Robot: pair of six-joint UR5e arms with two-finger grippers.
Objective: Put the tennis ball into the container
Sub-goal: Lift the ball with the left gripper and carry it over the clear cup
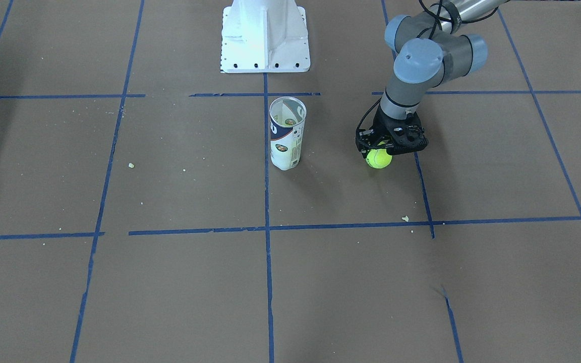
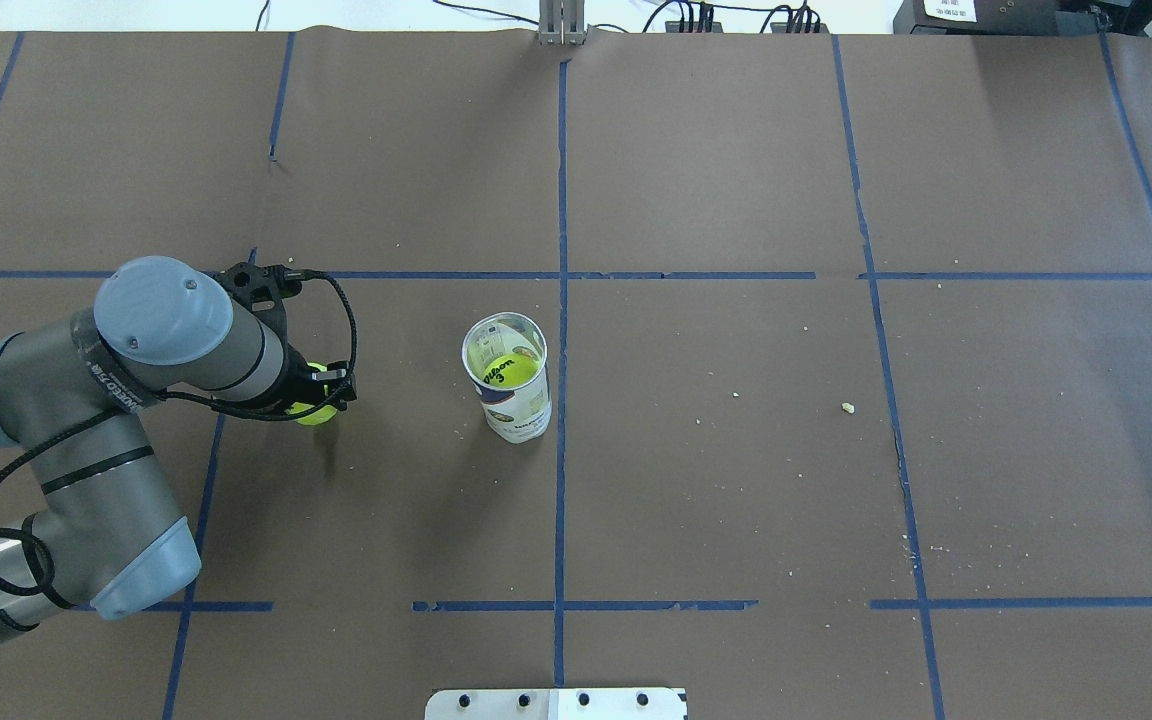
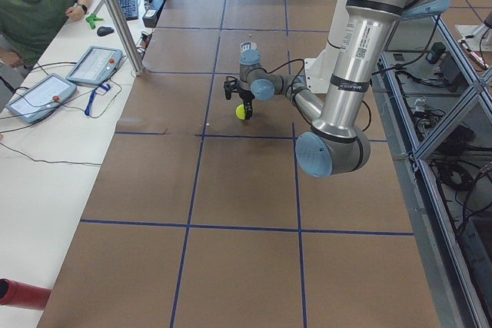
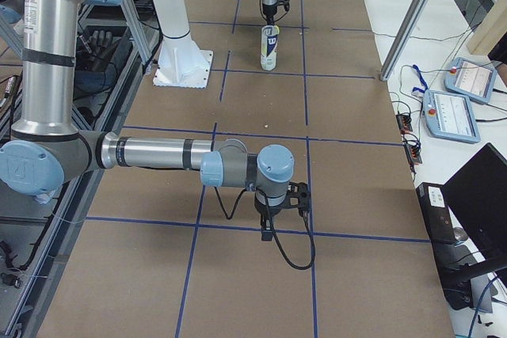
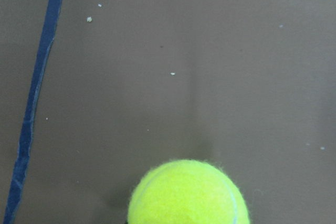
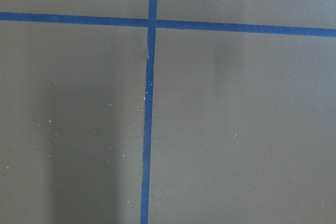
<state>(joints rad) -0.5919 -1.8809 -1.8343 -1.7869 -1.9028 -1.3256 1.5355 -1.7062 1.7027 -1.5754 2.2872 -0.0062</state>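
Hand and ball were together in the front view: the left hand [image 1: 380,151] was clamped on the tennis ball [image 1: 379,160], which stuck out under it. The container [image 1: 287,135] stood straight up on the tabletop [image 1: 169,282], with its open mouth on top. The ball was well apart from the container, on the robot's left side of it.

From overhead, the ball was again on the container's left. Another yellow ball [image 2: 503,370] already lay inside the container.

In the left side view, the ball looked a little above the tabletop, but I could not tell for sure.

In the right side view, the right hand [image 4: 271,223] hung far from the container, much farther than the left hand. It was plainly apart.

The left wrist view showed only the top of the ball and brown tabletop with blue tape and pale crumbs. The right wrist view showed only tabletop and blue tape [image 6: 147,129].

I think the ball must next go up, across to the robot's right, and straight down into the container's mouth.
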